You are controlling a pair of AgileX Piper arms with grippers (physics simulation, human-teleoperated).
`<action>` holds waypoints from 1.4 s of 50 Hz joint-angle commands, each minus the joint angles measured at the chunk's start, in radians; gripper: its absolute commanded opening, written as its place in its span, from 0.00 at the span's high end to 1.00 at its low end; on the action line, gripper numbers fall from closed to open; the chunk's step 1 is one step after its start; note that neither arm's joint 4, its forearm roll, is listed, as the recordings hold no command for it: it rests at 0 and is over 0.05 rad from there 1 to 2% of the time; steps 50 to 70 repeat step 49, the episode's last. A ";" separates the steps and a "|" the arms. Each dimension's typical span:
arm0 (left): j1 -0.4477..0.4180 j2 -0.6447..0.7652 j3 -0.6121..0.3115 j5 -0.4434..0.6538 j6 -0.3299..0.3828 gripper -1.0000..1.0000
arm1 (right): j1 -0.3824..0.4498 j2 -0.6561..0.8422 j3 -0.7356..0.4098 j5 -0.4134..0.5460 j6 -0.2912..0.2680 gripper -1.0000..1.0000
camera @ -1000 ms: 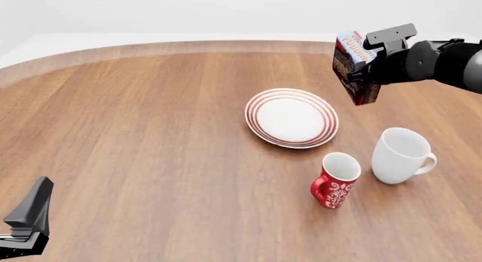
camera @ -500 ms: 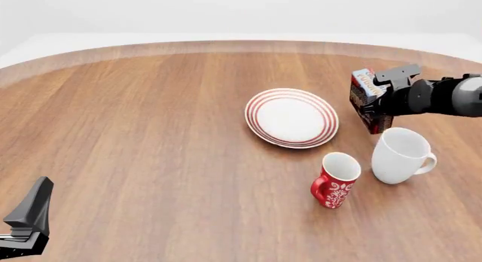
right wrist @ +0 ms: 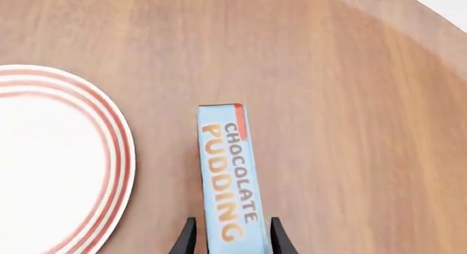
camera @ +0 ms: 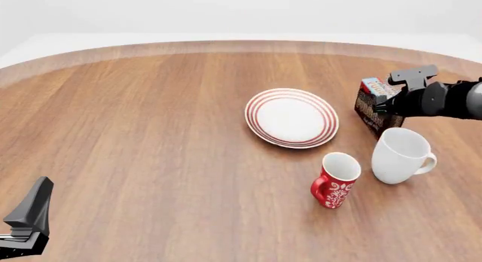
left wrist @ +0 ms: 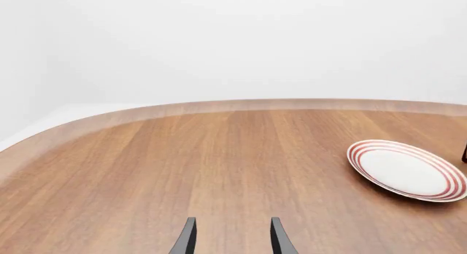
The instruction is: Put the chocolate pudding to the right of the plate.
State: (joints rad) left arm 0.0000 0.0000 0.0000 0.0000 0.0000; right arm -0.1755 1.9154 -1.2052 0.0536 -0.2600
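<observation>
The chocolate pudding (camera: 373, 108), a small carton with a light blue top and dark front, is down at table level just right of the plate (camera: 292, 117), with a narrow gap between them. My right gripper (camera: 389, 97) is open around it. In the right wrist view the fingers flank the carton (right wrist: 226, 166) near its lettered end, beside the plate (right wrist: 51, 155). I cannot tell whether the carton's base touches the wood. My left gripper (camera: 27, 219) rests at the near left corner, far from both. It is open and empty (left wrist: 232, 240), and the plate (left wrist: 405, 169) lies well ahead of it.
A plain white mug (camera: 401, 154) stands just in front of the carton, close to my right arm. A red patterned mug (camera: 335, 180) stands left of it, in front of the plate. The table's curved far edge (camera: 241, 44) runs behind everything.
My right gripper has come down and a little to the right with the carton, from well above the table to table level beside the plate. The left arm has not moved.
</observation>
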 commanded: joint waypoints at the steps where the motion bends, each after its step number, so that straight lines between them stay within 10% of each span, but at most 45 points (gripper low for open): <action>1: 0.000 0.000 0.000 0.000 0.000 0.00 | 0.054 -0.148 -0.006 0.050 0.041 0.00; 25: 0.000 0.000 0.000 0.000 0.000 0.00 | 0.306 -0.701 -0.309 0.432 0.087 0.00; 70: 0.000 0.000 0.000 0.000 0.000 0.00 | 0.343 -0.858 -0.201 0.369 0.095 0.00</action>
